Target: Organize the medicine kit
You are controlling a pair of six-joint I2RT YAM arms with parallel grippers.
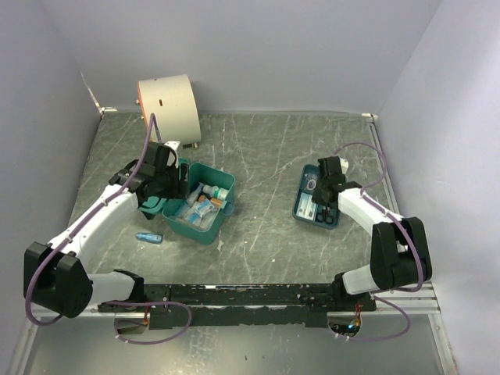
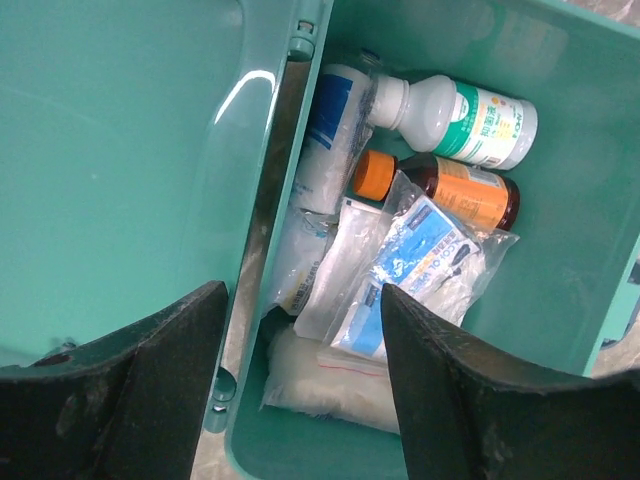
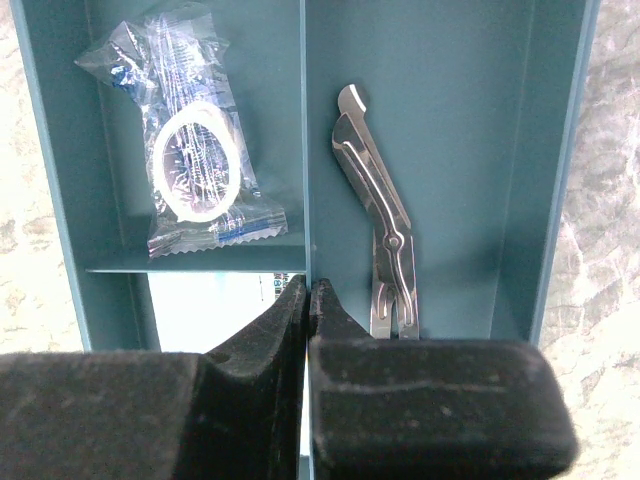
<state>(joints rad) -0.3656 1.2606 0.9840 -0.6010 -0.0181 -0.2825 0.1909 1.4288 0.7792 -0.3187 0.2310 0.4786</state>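
Sorting seems under way: the medicine kit point(image 1: 197, 233) sits open at left centre of the bench point(image 1: 266, 156), bottles point(image 2: 460, 115) and packets point(image 2: 420, 255) inside. Left jaws stand apart astride its hinge; next they probably need a firm hold on the lid point(image 2: 120, 150) edge. Right jaws, shut, pinch the divider of the tray point(image 1: 298, 207) at right.

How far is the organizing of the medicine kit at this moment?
Done: the kit is open and holds two bottles and several packets. In hand: the tray's divider; the left pincer hovers open over the kit's hinge, the right pincer is shut on that divider. Probably left: shears and a wrapped roll lie in the tray, a blue tube lies on the table, and the lid is not closed.
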